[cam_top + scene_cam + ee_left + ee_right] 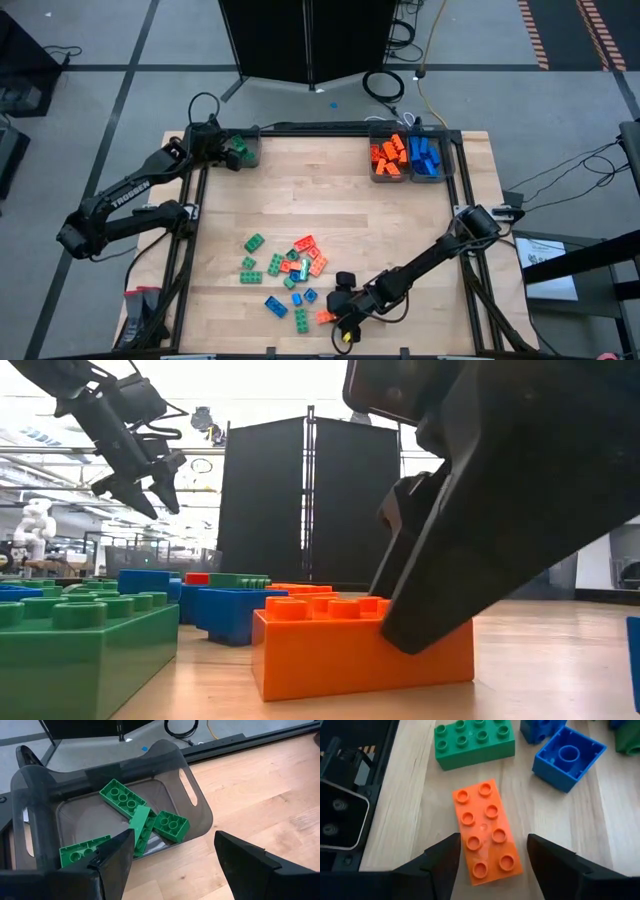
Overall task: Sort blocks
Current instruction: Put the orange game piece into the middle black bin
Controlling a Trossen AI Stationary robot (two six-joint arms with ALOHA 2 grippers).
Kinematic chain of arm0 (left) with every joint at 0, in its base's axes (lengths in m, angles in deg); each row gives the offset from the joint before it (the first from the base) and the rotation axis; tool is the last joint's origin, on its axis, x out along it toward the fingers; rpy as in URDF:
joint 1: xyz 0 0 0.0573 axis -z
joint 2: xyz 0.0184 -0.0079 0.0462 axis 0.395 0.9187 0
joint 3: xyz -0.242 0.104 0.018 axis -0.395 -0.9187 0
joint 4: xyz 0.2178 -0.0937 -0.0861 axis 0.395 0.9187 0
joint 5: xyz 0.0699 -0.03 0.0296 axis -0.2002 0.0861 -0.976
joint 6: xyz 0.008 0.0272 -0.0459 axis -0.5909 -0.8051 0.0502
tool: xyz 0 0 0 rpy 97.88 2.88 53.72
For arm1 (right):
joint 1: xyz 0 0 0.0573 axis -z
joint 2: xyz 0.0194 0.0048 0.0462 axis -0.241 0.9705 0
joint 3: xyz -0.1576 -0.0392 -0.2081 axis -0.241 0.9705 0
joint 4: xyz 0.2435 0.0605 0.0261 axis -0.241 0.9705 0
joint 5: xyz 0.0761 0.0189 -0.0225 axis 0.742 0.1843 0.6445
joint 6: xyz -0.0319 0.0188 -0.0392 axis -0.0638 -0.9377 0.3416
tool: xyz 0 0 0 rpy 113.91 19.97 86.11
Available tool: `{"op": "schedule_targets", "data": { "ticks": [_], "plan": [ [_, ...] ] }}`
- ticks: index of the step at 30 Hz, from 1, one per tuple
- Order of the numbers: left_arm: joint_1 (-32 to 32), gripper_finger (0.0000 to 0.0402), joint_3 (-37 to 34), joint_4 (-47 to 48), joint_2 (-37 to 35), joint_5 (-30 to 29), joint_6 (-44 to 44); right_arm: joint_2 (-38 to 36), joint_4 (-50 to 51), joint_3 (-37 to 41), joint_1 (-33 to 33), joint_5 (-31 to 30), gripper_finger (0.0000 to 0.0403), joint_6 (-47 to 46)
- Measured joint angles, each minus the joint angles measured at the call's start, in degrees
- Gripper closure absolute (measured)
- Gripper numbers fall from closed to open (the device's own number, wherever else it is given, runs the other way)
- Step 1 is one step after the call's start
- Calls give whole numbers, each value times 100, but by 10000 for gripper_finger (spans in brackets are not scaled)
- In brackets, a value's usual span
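The blocks (288, 272) lie scattered on the near middle of the wooden table, in green, orange and blue. My right gripper (338, 312) (490, 852) is low at the near edge, open, one finger on either side of a flat orange eight-stud block (486, 830) (340, 645), studs up; a narrow gap shows on both sides. My left gripper (232, 150) (172, 850) hangs open above the far-left grey bin (197, 807), which holds several green blocks (125, 800). In the low view it (140, 485) is raised well above the table.
Two more grey bins stand at the far right edge, one with orange blocks (387, 158), one with blue blocks (426, 157). A green block (474, 739) lies just left of the orange one, and an upturned blue block (568, 757) lies beyond the orange one to the left. A black frame (470, 290) rims the table.
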Motion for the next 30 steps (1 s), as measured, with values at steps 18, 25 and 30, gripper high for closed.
{"op": "schedule_targets", "data": {
  "ticks": [18,25,30],
  "plan": [
    [0,125,0,0,2,-2,35,-101,459,-9,131,73,289,157],
    [2,125,0,0,2,-2,35,-616,1438,9,176,-271,289,173],
    [2,125,0,-1,2,-2,35,-1168,1950,9,372,-701,289,218]
  ]
}}
